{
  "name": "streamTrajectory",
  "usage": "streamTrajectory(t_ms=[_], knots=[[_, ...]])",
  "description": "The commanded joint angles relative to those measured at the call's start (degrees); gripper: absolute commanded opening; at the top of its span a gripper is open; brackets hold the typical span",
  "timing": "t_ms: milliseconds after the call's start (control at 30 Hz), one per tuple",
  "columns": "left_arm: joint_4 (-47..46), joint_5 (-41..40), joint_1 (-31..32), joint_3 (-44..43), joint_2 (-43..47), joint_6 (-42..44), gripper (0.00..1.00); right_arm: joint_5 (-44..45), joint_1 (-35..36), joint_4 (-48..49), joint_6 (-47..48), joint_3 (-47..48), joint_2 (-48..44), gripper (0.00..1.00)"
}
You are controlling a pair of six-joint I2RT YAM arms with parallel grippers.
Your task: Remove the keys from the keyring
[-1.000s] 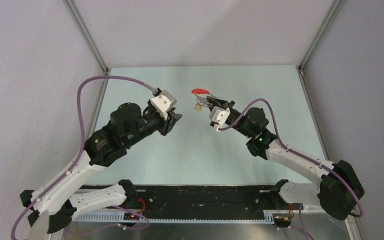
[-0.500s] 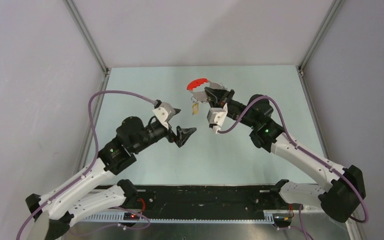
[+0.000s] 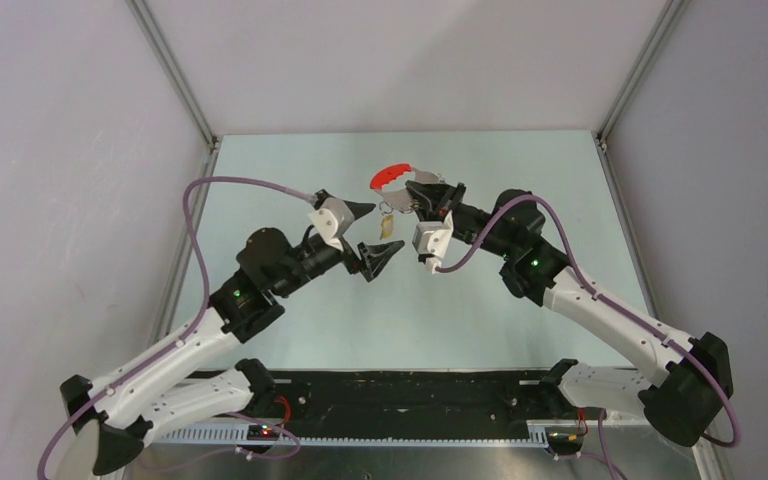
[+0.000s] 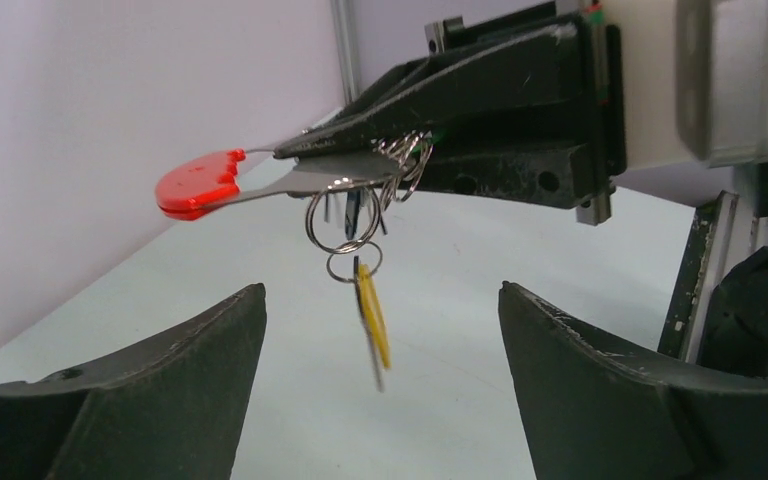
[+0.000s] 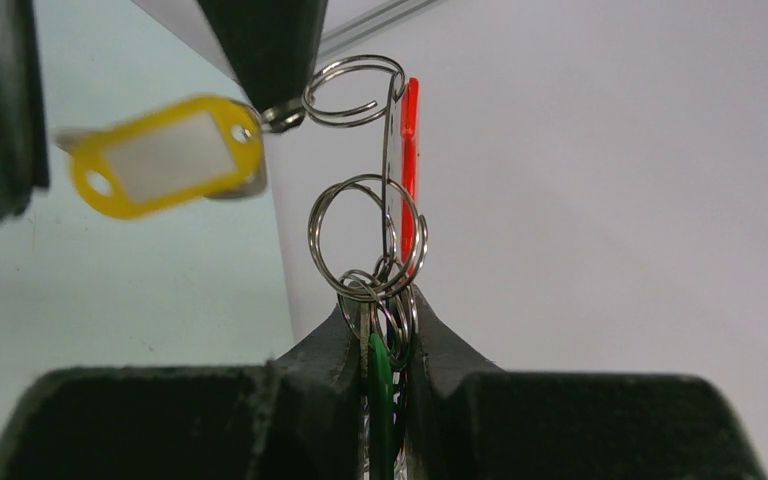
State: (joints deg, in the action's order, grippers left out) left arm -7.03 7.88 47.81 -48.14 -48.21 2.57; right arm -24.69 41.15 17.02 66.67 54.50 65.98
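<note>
My right gripper (image 3: 422, 197) is shut on the keyring (image 3: 392, 175) and holds it above the table. In the left wrist view its red crescent (image 4: 198, 185) sticks out left from the clamped grey metal arc. Split rings hang below, with a yellow key (image 4: 371, 315) tag and a key beside it dangling lowest. My left gripper (image 4: 380, 290) is open, its jaws either side of the yellow tag and apart from it. In the right wrist view the right gripper (image 5: 380, 320) pinches the rings and a green key (image 5: 380, 390). The yellow tag (image 5: 165, 155) swings to the left there. Other keys are mostly hidden between the fingers.
The pale green table (image 3: 480, 300) lies below both arms. Grey walls with metal corner posts (image 3: 175, 75) close in the left, back and right. A black rail (image 3: 410, 395) runs along the near edge by the arm bases.
My left gripper has turned, opened and moved right toward the keyring, now bracketing the hanging yellow tag. My right gripper has lifted and turned the keyring slightly left.
</note>
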Motion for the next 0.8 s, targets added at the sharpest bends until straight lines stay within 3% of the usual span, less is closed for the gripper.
streamTrajectory(t_ms=[0, 200, 367, 533, 667, 767], knots=[[-2.94, 0.22, -0.35, -2.50, -1.82, 1.30, 0.88, -0.41, 0.32, 3.07, -0.03, 3.75, -2.18, 0.00], [-2.98, -0.87, -0.31, -2.76, -3.20, 2.42, 0.79, -0.98, 0.34, 2.95, -0.37, 3.71, -2.25, 0.00], [-3.07, -0.16, -0.35, -3.07, -3.78, 3.35, 0.59, -1.30, 0.23, 3.02, -0.55, 3.70, -2.30, 0.00], [-3.17, -0.20, -0.34, -3.65, -4.67, 3.55, 0.51, -1.97, 0.21, 2.85, -0.93, 3.74, -2.34, 0.00], [-3.09, -0.29, -0.32, -3.80, -4.89, 3.78, 0.33, -2.16, 0.09, 3.01, -1.23, 3.75, -2.32, 0.00], [-3.11, -0.30, -0.39, -3.72, -4.68, 3.86, 0.25, -2.67, 0.01, 3.16, -1.39, 3.74, -2.32, 0.00]])
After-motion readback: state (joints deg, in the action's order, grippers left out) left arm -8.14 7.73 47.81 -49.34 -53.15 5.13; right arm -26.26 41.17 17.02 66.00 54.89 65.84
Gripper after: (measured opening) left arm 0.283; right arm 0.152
